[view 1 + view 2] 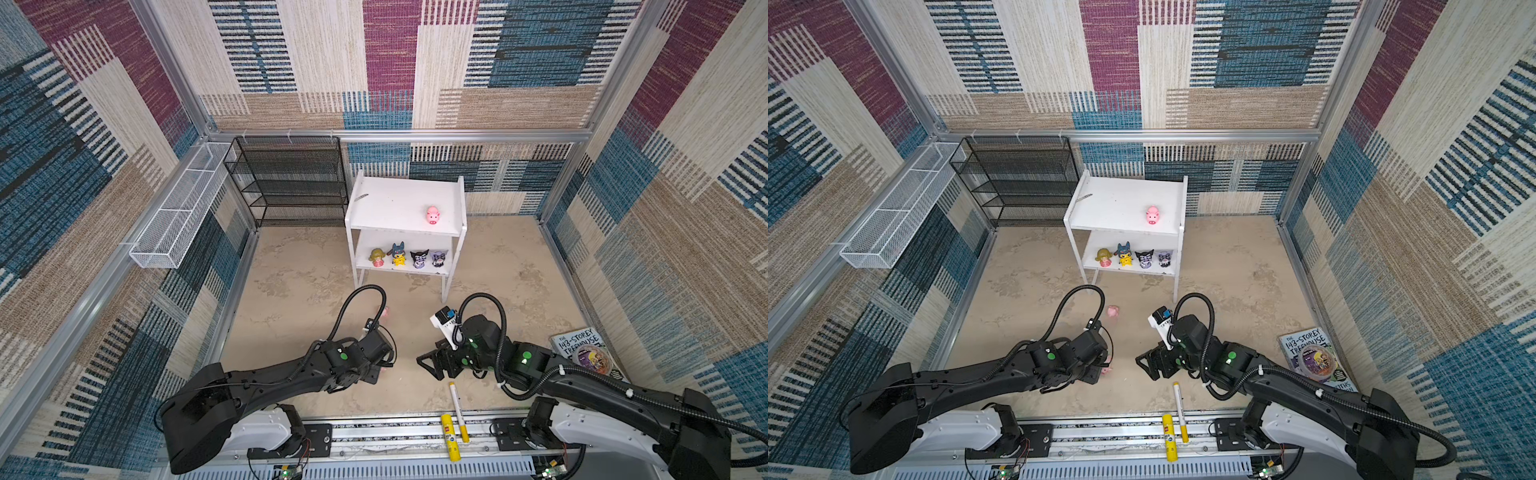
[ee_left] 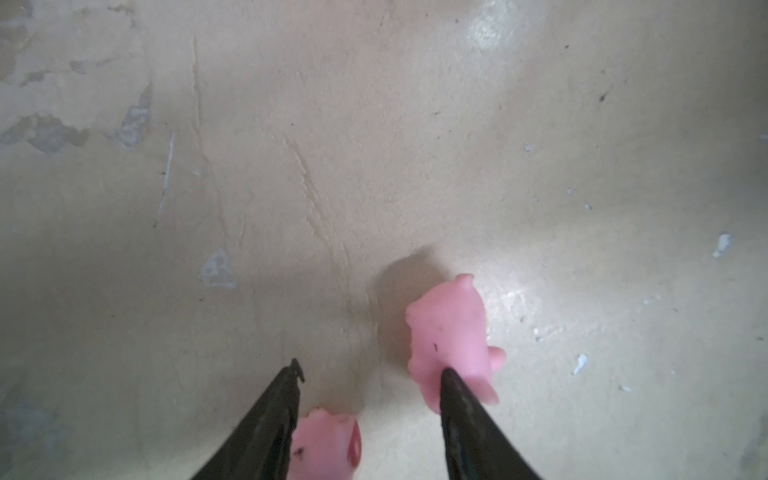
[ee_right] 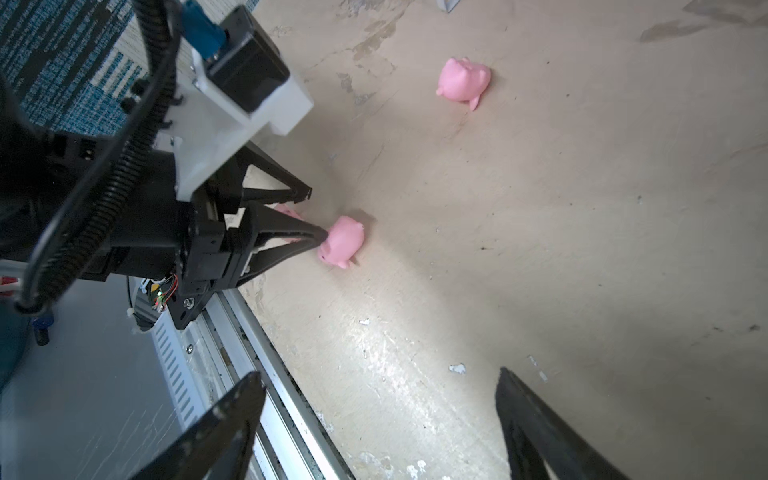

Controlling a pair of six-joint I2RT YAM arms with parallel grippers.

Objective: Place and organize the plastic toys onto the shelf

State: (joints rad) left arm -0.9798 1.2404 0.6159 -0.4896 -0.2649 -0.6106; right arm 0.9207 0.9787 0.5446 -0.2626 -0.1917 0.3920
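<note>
Left gripper [image 2: 370,370] of mine sits low over the tabletop [image 2: 374,166], jaws half spread, pinching nothing: one pink pig [image 2: 328,444] lies between them, while a fingertip [image 2: 457,395] presses against a second pig [image 2: 449,332]. Closing now, I judge, could shove that second pig aside or wedge both together, spoiling the grip. My right gripper [image 3: 379,376] hangs wide and empty; the shelf [image 1: 399,199] stands well apart, farther back on the tabletop.

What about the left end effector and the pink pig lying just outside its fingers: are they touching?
Touching. In the right wrist view, one fingertip of the left end effector meets the side of the pink pig, with no gap.
</note>
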